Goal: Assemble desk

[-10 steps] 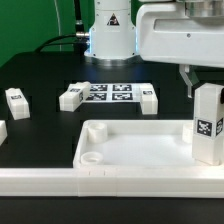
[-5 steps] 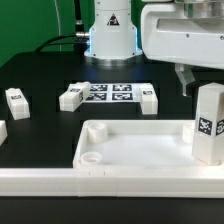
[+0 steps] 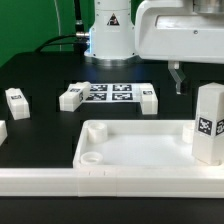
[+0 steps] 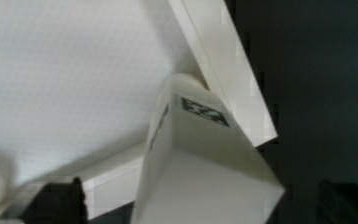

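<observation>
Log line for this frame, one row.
step: desk assembly | white square tagged plastic leg: upright at white tray-like tabletop corner | claw: raised, holding nothing, aperture unclear

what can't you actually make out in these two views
Jaws, open or shut: exterior view, right edge cuts off all but one finger; wrist view cuts them at the edge.
Upright leg's tag: wrist view, blurred.

We see the white tray-like tabletop (image 3: 140, 152) lying flat across the lower frame, with a round socket at its lower-left corner. A tagged leg (image 3: 207, 122) stands upright at its right end. A loose leg (image 3: 16, 102) lies at mid-left, a second loose leg (image 3: 71, 96) and a third loose leg (image 3: 148, 98) nearer centre.
</observation>
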